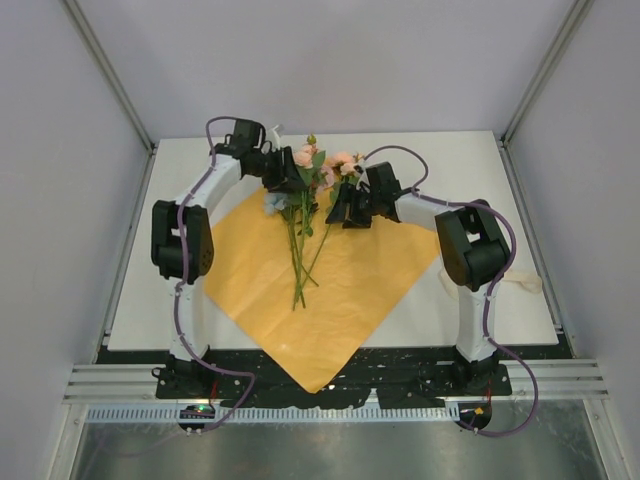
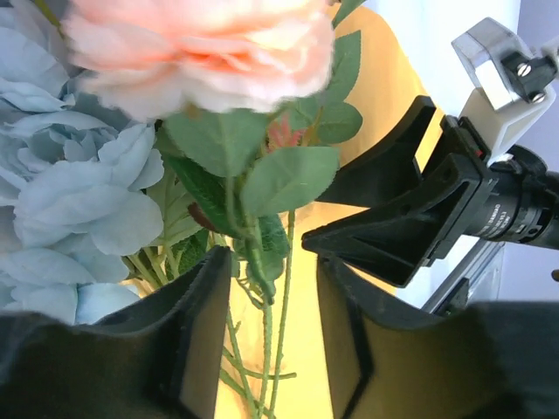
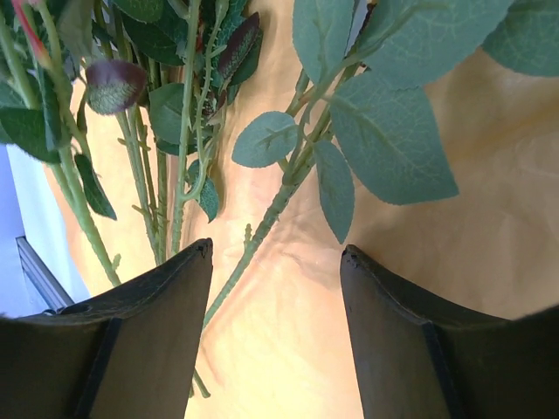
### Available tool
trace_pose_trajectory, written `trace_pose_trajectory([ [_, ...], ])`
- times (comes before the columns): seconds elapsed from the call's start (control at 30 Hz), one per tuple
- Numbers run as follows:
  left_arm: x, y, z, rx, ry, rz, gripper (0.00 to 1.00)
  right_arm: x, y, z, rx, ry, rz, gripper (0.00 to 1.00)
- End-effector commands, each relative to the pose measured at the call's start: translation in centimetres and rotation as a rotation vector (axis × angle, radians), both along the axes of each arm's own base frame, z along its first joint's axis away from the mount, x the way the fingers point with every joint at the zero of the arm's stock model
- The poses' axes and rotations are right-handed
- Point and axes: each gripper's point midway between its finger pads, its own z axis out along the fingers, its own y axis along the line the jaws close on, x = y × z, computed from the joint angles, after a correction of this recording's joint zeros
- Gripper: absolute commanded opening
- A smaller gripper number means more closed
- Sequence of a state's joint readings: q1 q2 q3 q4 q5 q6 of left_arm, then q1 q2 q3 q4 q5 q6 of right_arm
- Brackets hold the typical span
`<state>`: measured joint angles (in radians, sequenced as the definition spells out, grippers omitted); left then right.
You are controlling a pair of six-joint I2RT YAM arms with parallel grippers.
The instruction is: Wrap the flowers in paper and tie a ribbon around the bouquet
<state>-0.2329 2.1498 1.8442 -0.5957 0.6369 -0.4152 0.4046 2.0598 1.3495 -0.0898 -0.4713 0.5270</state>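
The flowers (image 1: 300,235) lie on the orange paper (image 1: 350,290), blooms at the far end and stems pointing toward me. My left gripper (image 1: 288,178) is at the blooms, open, and thin green stems (image 2: 266,349) run loose between its fingers (image 2: 196,332). A peach bloom (image 2: 201,44) and a blue bloom (image 2: 70,192) fill that view. My right gripper (image 1: 342,208) is just right of the bunch, open over the paper (image 3: 437,262). One stem (image 3: 253,240) crosses its gap without being pinched. The cream ribbon (image 1: 522,283) lies on the table at the right, behind the right arm.
The paper sheet lies as a diamond, its near corner (image 1: 318,385) hanging over the table's front edge. The right gripper's black fingers (image 2: 393,223) stand close beside the left one. White walls enclose the table on three sides.
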Motion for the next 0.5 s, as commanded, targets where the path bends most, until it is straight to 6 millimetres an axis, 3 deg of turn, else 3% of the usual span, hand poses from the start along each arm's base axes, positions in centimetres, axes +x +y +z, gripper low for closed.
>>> trace_pose_trajectory([
  [0.0, -0.1, 1.1, 4.4, 0.054, -0.114, -0.021, 0.52, 0.5, 0.1, 2.9, -0.01, -0.088, 0.046, 0.65],
  [0.1, -0.3, 4.3, 7.8, 0.047, -0.275, 0.066, 0.77, -0.3, -0.1, 4.8, 0.007, -0.115, 0.089, 0.65],
  [0.13, -0.7, 5.7, 9.7, 0.057, -0.353, 0.087, 0.94, -0.7, -0.3, 5.2, 0.012, -0.116, 0.098, 0.65],
  [0.17, -1.7, 7.0, 10.4, 0.084, -0.412, 0.081, 1.0, -1.4, -0.4, 5.8, 0.018, -0.134, 0.129, 0.65],
  [0.23, -4.2, 8.6, 12.3, 0.164, -0.545, -0.019, 1.0, -2.8, -1.0, 6.8, 0.001, -0.168, 0.184, 0.65],
  [0.3, -8.2, 9.4, 12.2, 0.266, -0.643, -0.188, 1.0, -4.3, -2.0, 7.3, -0.024, -0.199, 0.224, 0.65],
  [0.37, -13.6, 10.0, 11.2, 0.32, -0.714, -0.346, 1.0, -5.8, -2.9, 7.3, -0.045, -0.206, 0.25, 0.65],
  [0.47, -21.7, 9.6, 7.3, 0.365, -0.761, -0.611, 1.0, -7.9, -4.4, 6.6, -0.077, -0.205, 0.279, 0.65],
])
